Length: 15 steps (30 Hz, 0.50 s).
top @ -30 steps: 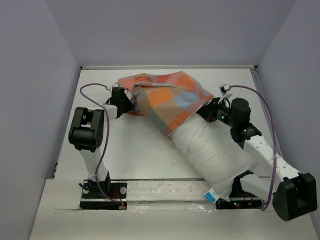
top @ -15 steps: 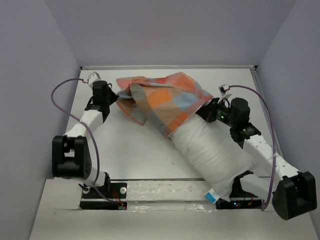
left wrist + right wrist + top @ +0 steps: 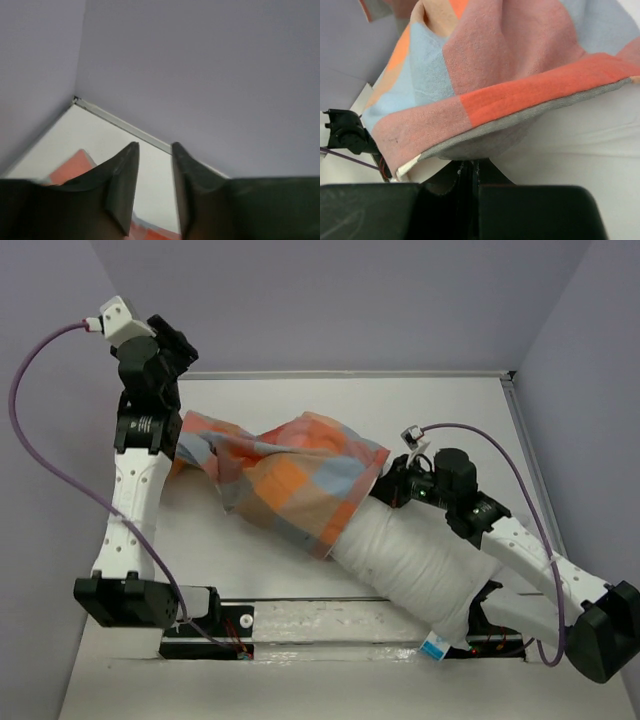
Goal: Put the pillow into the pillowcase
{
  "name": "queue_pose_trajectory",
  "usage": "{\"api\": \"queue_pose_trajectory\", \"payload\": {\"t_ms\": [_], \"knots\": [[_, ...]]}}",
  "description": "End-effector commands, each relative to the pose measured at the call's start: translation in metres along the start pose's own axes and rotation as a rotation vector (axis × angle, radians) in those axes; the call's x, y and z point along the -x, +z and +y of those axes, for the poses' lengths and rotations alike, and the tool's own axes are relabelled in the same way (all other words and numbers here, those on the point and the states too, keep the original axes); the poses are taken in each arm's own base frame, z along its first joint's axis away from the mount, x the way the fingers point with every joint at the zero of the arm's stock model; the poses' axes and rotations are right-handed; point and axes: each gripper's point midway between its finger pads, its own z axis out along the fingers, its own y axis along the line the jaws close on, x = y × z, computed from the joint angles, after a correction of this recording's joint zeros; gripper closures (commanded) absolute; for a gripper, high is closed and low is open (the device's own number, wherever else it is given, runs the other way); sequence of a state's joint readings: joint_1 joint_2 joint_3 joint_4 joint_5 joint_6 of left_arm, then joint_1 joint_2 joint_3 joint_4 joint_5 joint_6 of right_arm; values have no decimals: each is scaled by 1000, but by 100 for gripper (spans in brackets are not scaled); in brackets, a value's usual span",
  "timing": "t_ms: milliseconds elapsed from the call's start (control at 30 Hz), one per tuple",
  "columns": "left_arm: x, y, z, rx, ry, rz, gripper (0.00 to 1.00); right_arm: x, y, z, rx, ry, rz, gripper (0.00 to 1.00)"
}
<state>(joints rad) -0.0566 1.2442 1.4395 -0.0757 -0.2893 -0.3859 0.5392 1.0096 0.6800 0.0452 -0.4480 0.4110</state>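
Observation:
The white pillow [image 3: 420, 560] lies diagonally on the table, its far end inside the checked orange, blue and grey pillowcase [image 3: 290, 475]. Its near end, with a small blue tag [image 3: 432, 645], sticks out by the right arm's base. My right gripper [image 3: 393, 486] is at the case's open edge and is shut on the pillowcase hem [image 3: 485, 130], with the pillow [image 3: 580, 135] beside it. My left gripper [image 3: 172, 338] is raised high at the far left corner. In the left wrist view it [image 3: 154, 146] stands open with nothing between its fingers; a corner of the pillowcase [image 3: 70, 167] shows below.
Purple-grey walls [image 3: 340, 300] close in the table on three sides, with a rail [image 3: 340, 374] along the back edge. Purple cables [image 3: 40, 440] loop off both wrists. The arm bases [image 3: 205, 625] stand at the near edge.
My left gripper let go of the pillowcase, opened and swung up toward the far left corner. The case was drawn out leftward. My right gripper, case and pillow shifted left.

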Motion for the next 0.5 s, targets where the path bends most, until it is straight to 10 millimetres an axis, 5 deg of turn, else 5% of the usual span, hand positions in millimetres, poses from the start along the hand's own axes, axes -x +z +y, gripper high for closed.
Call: {"api": "queue_pose_trajectory", "payload": {"t_ms": [0,67,100,200,233,267,300,333,400,467], "knots": [[-109,45,13,23,149,350,22,25,-3,-2,-73,-22,-20,100],[-127,40,-4,-32,141,382,15,31,4,-12,-118,-22,-31,100],[-118,29,-14,-61,141,354,14,30,11,-19,-140,-20,-17,100],[-134,-14,-50,-149,188,349,15,49,20,-25,-178,-40,-44,100],[-121,-38,-62,-188,179,305,15,49,25,-31,-195,-41,-35,100],[-153,-74,-91,-300,197,351,16,60,27,-32,-204,-45,-55,100],[-141,-105,-106,-373,148,317,17,61,31,-39,-218,-39,-47,100],[-180,-149,-120,-462,173,379,17,69,31,-42,-226,-39,-63,100],[-173,-188,-127,-500,114,325,17,72,33,-48,-237,-32,-63,100],[-196,-223,-124,-531,153,345,16,74,35,-53,-247,-23,-62,100]]}}
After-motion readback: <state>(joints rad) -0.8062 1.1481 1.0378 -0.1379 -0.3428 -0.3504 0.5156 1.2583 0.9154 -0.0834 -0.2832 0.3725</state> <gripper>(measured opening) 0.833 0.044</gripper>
